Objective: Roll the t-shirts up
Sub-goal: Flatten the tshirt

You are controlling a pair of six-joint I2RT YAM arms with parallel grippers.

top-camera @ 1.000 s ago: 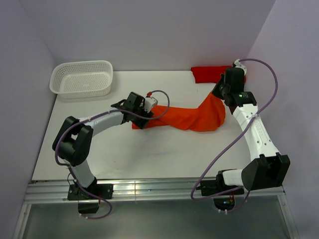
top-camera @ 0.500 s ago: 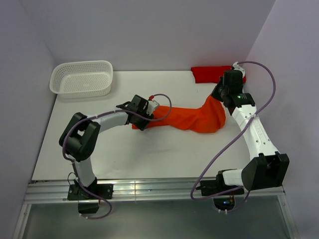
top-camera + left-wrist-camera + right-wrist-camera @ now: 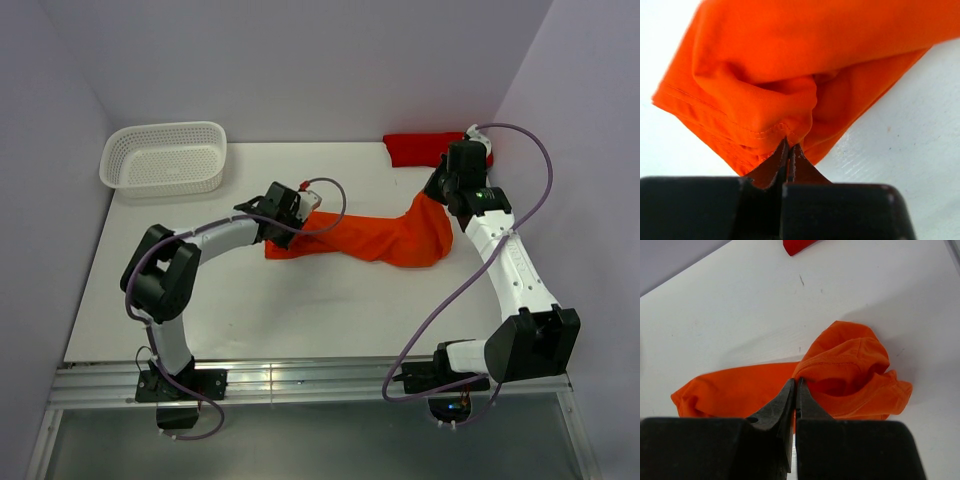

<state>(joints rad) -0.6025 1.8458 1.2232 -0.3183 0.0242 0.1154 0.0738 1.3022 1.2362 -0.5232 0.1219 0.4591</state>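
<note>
Orange t-shirt [image 3: 385, 240] lying bunched across the table [image 3: 300, 300], pinched at one end by the left gripper [image 3: 788, 145] and at the other by the right gripper [image 3: 795, 384]: apparently the straightening step, next needing a taut, flat spread before rolling.

The top camera looks down from above and behind me. Both wrist cameras sit close; all three share the orange t-shirt [image 3: 380, 238].
</note>
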